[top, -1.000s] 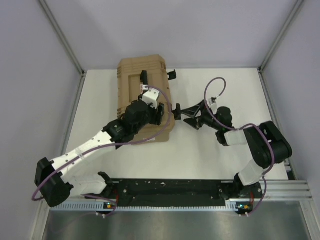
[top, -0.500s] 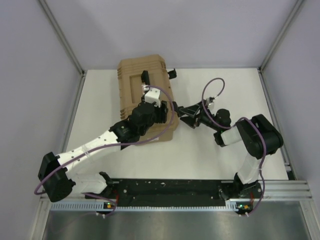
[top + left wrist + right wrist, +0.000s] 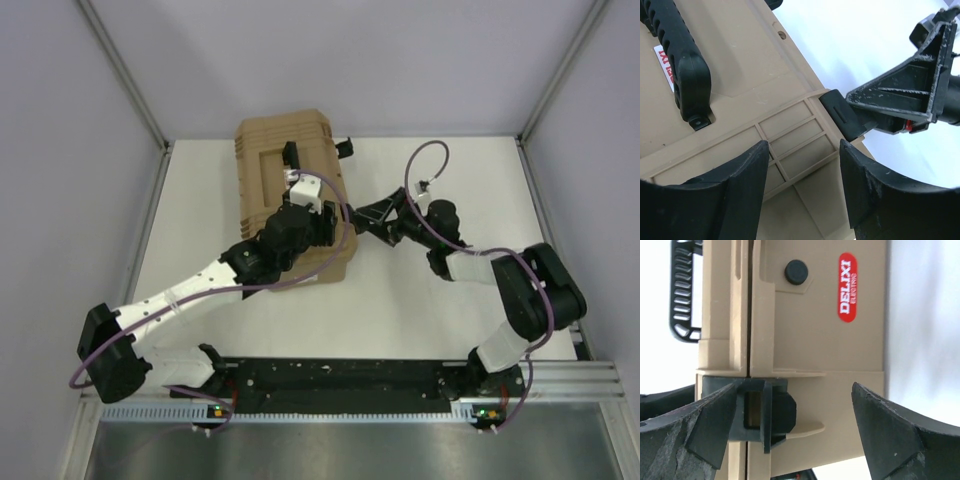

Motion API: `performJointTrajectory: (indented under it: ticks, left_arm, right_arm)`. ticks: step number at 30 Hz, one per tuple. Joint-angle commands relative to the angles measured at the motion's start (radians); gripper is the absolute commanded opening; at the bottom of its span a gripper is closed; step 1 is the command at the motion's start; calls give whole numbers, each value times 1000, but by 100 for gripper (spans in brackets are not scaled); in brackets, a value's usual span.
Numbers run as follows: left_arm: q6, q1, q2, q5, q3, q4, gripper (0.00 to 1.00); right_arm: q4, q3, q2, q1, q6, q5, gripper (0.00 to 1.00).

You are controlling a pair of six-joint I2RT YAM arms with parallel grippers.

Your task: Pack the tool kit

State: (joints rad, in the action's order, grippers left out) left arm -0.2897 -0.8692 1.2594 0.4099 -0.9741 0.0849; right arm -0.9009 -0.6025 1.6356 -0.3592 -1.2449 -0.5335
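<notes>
- Tan toolbox (image 3: 265, 150) closed, far left of table (image 3: 400, 320); red oval label (image 3: 848, 287) reads "DELIXI".
- Left gripper (image 3: 802, 165): fingers apart, over lid near black handle (image 3: 680, 55).
- Right gripper (image 3: 790, 405): fingers apart, black side latch (image 3: 767, 415) between them.

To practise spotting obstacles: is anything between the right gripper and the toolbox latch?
Nothing visible does. The black latch on the toolbox lies straight ahead of the right gripper, inside the spread of its open fingers.

White table (image 3: 400, 320), grey enclosure walls (image 3: 350, 60), aluminium corner posts (image 3: 122, 72).
</notes>
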Motion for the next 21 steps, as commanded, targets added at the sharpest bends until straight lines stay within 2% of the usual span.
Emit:
performJointTrajectory:
  ticks: [1,6,12,16,21]
  left_arm:
    - [-89,-17,146,-160,89,411,63]
    - [-89,-17,144,-177,57,423,66]
    - [-86,-19,136,-189,-15,444,70]
    - [-100,-17,132,-184,-34,457,70]
    - [-124,-17,100,-178,-26,460,71]
  right_arm:
    - [455,-103,-88,-55,277,104,96]
    - [625,-161,-118,-81,392,179,99]
    - [666,-171,-109,-100,423,210,99]
    - [749,-180,-180,-100,465,309,96]
    - [952,-269,-284,-100,562,466,92]
